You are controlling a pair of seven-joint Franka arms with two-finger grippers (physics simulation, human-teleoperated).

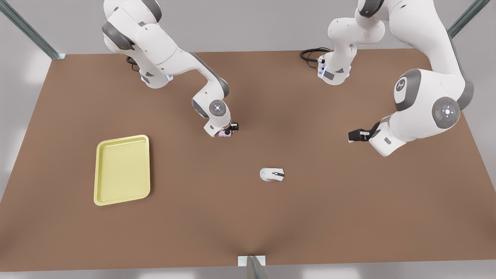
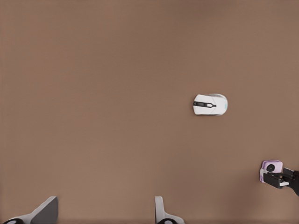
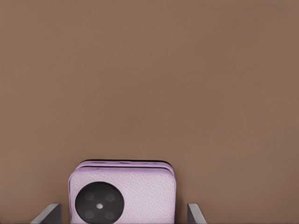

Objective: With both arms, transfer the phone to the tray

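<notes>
The pale lilac phone (image 1: 225, 133) lies flat on the brown table, near the middle. My right gripper (image 1: 229, 129) is down over it, on the arm at the front view's left. In the right wrist view the phone (image 3: 124, 193) sits between the two fingers (image 3: 52, 212) with a small gap on each side, so the right gripper (image 3: 123, 212) is open. The left gripper (image 1: 355, 135) hangs open and holds nothing above bare table at the front view's right; its fingers (image 2: 43, 212) are spread wide. The yellow tray (image 1: 122, 170) lies at the front view's left.
A white computer mouse (image 1: 272, 174) lies between the phone and the table's front edge, and the left wrist view has this mouse (image 2: 210, 104) too, with the phone (image 2: 271, 166) farther off. Black cables (image 1: 310, 54) coil by the arm bases. A metal post (image 1: 252, 267) stands at the front edge.
</notes>
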